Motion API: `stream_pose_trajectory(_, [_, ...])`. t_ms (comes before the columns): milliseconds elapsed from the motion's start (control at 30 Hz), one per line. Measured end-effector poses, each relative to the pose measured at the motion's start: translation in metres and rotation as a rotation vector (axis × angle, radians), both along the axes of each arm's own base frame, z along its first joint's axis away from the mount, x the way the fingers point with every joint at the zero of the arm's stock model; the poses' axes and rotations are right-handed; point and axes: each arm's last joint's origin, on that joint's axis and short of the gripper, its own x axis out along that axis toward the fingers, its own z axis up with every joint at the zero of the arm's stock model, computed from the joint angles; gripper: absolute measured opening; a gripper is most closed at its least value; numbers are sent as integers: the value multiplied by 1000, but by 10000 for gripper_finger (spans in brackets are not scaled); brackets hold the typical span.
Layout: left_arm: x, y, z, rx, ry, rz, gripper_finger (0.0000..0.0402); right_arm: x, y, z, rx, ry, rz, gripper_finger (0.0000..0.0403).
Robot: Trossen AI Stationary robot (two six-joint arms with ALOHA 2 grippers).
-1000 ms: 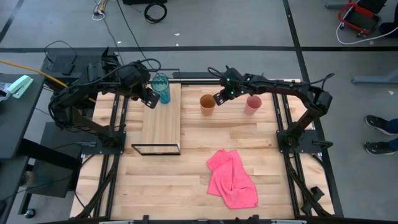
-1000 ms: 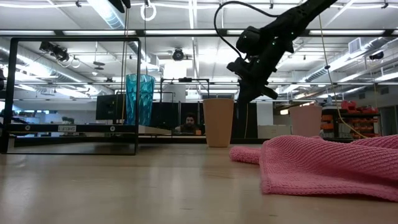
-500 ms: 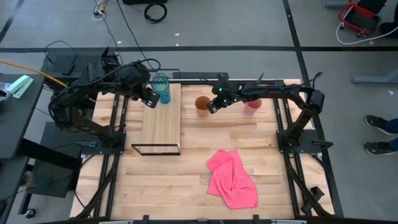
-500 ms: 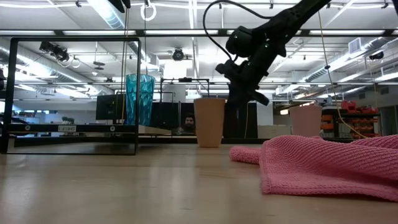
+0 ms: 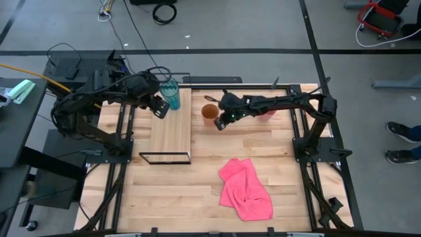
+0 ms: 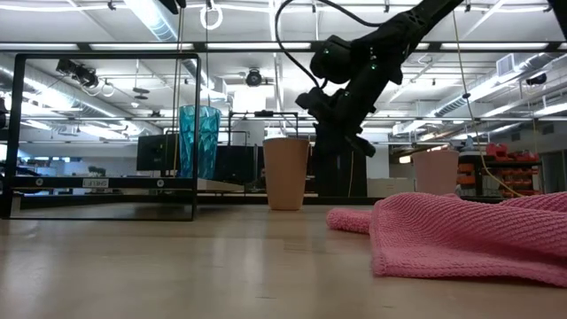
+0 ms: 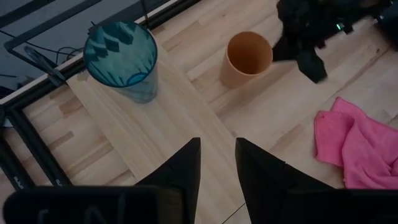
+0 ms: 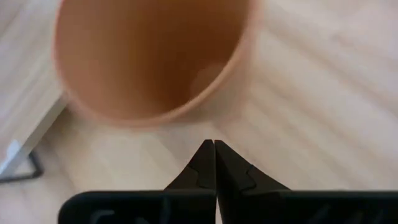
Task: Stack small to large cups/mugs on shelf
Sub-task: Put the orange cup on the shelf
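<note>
The right gripper [image 5: 220, 123], fingers pressed together, sits just beside the upright orange cup [image 5: 209, 112] on the tabletop [image 5: 263, 148], while the left gripper [image 5: 160, 107], fingers slightly parted, hovers over the shelf [image 5: 170, 135] near the teal cup [image 5: 171, 94].

overhead, table-level, two wrist views, all sharing orange cup [image 5: 209, 112]

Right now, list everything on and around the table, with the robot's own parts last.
teal cup: one, translucent teal, upright at the shelf's far end
orange cup: one, orange, upright on the tabletop beside the shelf
pink cup: one, pink, on the tabletop behind the right arm
cloth: one, pink, crumpled near the front
shelf: one, light wood, black wire frame
left hand: slightly parted, above the shelf
right hand: closed, beside the orange cup
</note>
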Motion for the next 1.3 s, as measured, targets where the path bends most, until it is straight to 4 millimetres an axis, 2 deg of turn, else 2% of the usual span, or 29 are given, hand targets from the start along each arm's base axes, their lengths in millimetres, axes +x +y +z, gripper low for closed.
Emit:
stream_pose_trajectory(167, [0, 0, 0, -2, -2, 5, 107, -10, -22, 12, -45, -28, -87, 0])
stream_pose_trajectory(300, [0, 0, 0, 0, -2, 8, 107, -10, -37, 18, -62, -98, -117, 0])
stream_pose_trajectory(433, [0, 0, 0, 10, 0, 14, 107, -7, -43, 21, -52, -168, -112, 0])
stream_pose_trajectory(633, [0, 1, 0, 15, -4, 13, 107, -3, -33, 21, -36, -173, -71, 0])
stream_pose_trajectory(967, [0, 1, 1, 32, -3, 21, 107, 10, -2, 21, -21, -174, 4, 0])
stream_pose_trajectory(1300, [0, 1, 1, 23, -11, 39, 107, 17, 21, 21, 4, -178, 36, 0])
